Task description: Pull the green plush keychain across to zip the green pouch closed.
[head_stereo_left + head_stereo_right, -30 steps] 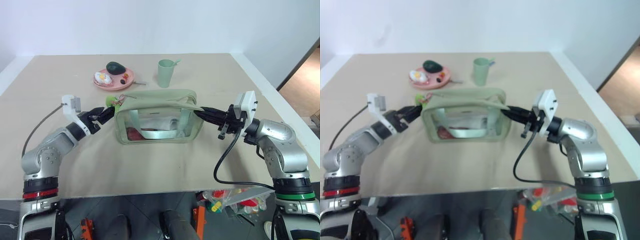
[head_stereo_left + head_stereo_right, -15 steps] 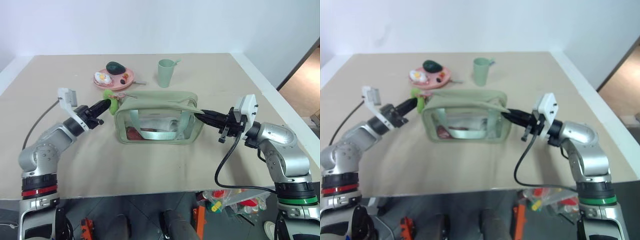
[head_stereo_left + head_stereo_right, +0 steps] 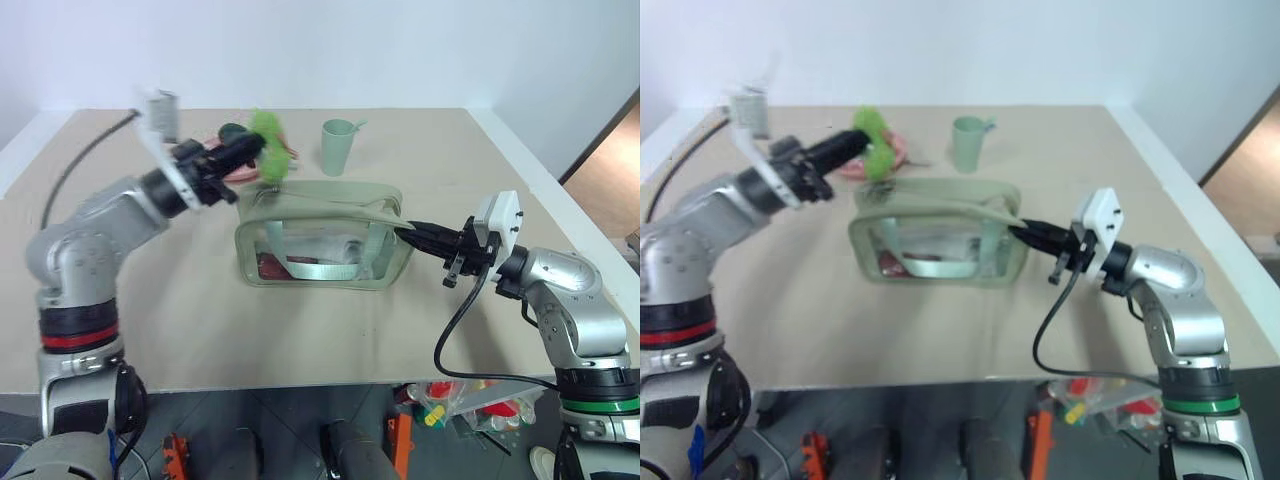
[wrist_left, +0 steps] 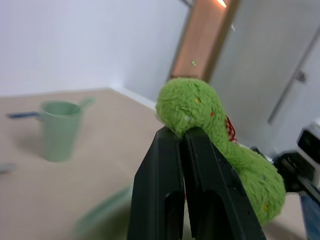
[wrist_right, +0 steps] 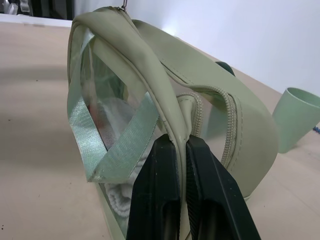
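The left gripper (image 3: pixel 250 150) pinches the green plush keychain (image 3: pixel 268 132) while the right gripper (image 3: pixel 412 231) pinches the green pouch (image 3: pixel 320 240) end, so next comes pulling the keychain across.

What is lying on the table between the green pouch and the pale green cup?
Nothing. In the left eye view the table is bare between the green pouch and the cup.

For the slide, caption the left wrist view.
Left tool shut on the green plush keychain, green cup behind.
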